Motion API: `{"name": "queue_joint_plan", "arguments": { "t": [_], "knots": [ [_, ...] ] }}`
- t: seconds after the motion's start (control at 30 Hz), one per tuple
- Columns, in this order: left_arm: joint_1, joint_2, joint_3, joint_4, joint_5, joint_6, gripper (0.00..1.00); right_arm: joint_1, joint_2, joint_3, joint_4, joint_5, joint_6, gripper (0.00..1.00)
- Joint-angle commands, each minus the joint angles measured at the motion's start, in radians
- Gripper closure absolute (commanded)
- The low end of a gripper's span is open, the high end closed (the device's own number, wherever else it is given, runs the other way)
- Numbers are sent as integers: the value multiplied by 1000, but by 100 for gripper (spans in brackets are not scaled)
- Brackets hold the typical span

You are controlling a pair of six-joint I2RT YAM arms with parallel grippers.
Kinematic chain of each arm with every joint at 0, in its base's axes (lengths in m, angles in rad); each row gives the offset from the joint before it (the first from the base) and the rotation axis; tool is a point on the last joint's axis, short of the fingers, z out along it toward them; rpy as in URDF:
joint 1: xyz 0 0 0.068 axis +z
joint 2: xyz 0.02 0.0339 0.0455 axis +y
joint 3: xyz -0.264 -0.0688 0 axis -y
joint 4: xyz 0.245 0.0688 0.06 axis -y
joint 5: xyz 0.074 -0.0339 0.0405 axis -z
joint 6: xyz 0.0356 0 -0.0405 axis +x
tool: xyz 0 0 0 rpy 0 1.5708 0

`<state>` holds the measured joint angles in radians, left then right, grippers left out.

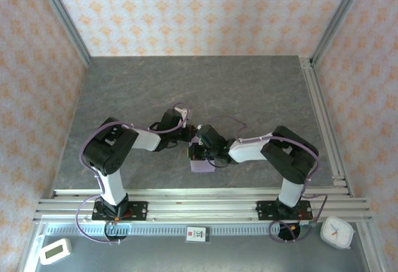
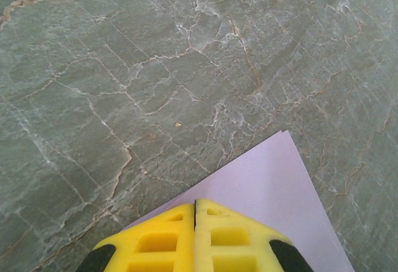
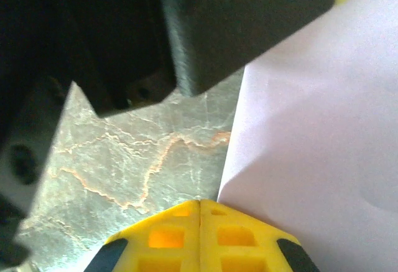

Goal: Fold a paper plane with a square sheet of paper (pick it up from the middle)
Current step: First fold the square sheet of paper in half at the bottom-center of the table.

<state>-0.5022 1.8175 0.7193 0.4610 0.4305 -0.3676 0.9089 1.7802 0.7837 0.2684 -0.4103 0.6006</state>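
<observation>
Left wrist, right wrist: left gripper (image 2: 194, 205) and right gripper (image 3: 199, 205) are shown fully closed (grasp unclear) at the square sheet of paper (image 2: 273, 191).

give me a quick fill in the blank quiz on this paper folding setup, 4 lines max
1. The fingers of the left gripper and the right gripper are coloured ___.
2. In each wrist view the two fingers are pressed ___, with no gap between them.
3. The square sheet of paper lies on a ___-patterned table.
4. The white clock sits by the base of the ___ arm.
Missing words: yellow; together; marble; right.
</observation>
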Motion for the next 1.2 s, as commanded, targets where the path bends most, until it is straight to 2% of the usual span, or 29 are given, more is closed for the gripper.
{"name": "queue_joint_plan", "arguments": {
  "t": [0.0, 0.33, 0.83, 1.17],
  "knots": [
    [-3, 51, -10, -84, -16, 10, 100, 1, 28, -12, -45, 18, -37, 100],
    [-2, 60, -8, -83, -17, 11, 100, 9, 16, -22, -113, -37, -92, 100],
    [-3, 69, -8, -80, -13, 12, 100, 65, -37, -69, -43, -69, -15, 100],
    [-2, 70, -9, -79, -15, 12, 100, 137, -43, -110, -78, -50, -12, 100]
  ]
}}
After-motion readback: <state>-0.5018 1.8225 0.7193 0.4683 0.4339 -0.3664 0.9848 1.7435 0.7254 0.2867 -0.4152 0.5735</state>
